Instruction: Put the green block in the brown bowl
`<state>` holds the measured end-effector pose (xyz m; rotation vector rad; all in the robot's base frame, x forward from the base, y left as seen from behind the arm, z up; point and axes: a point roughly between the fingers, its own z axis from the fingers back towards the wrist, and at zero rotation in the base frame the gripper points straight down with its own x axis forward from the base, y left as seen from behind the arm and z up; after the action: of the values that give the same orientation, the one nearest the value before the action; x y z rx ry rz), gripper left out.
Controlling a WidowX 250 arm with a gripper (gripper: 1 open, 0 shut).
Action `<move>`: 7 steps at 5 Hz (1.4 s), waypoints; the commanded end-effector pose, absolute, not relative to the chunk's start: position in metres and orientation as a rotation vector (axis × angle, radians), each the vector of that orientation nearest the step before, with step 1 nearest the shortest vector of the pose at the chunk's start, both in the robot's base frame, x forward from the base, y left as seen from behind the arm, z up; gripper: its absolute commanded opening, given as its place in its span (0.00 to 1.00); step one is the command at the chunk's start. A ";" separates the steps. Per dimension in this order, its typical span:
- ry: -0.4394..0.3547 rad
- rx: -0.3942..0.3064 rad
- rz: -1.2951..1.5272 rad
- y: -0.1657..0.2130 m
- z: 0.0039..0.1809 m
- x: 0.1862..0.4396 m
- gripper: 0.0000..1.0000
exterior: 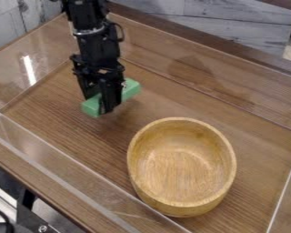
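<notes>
The green block (130, 89) (partly hidden) sits between the gripper's (103, 102) fingertips.

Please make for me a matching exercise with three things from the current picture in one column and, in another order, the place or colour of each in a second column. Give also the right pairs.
Column 1
1. Green block
2. Brown bowl
3. Gripper

Column 2
A. Black, at the block
B. Light tan-brown, nearest the bottom edge of the picture
C. On the far side of the bowl, partly hidden by black fingers

Right pairs: 1-C, 2-B, 3-A
</notes>
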<state>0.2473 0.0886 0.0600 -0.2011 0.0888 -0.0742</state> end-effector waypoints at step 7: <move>-0.010 -0.135 -0.293 -0.130 0.112 0.181 0.00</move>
<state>0.1752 -0.1258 0.1023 -0.1213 0.0289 -0.2907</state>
